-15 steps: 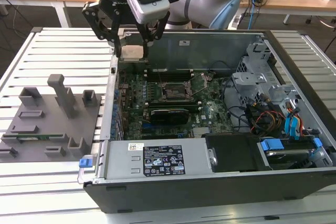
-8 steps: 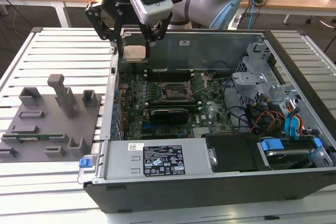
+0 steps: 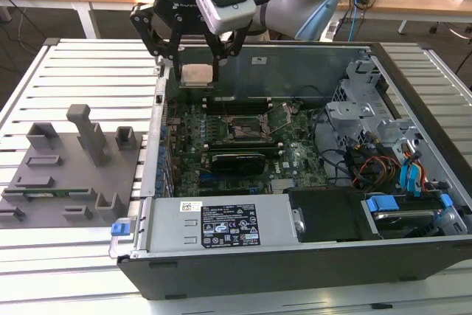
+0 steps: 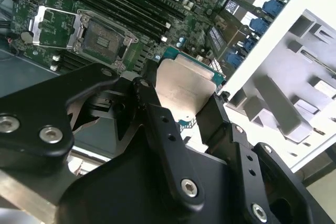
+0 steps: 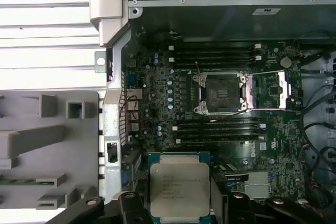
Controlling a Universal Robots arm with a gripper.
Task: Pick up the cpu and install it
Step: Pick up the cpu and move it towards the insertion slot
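My gripper is shut on the cpu, a small silver-topped square chip, and holds it in the air above the back left part of the open computer case. In both wrist views the cpu sits flat between the black fingers, its green border showing. The dark square socket lies lower on the motherboard with its metal frame swung open, and also shows in both wrist views. The cpu hangs off to one side of the socket, not over it.
A grey fixture block with slots and posts lies on the slatted table at the exterior view's left. Inside the case are a long black expansion card, memory slots, a power supply and drive bays with blue clips.
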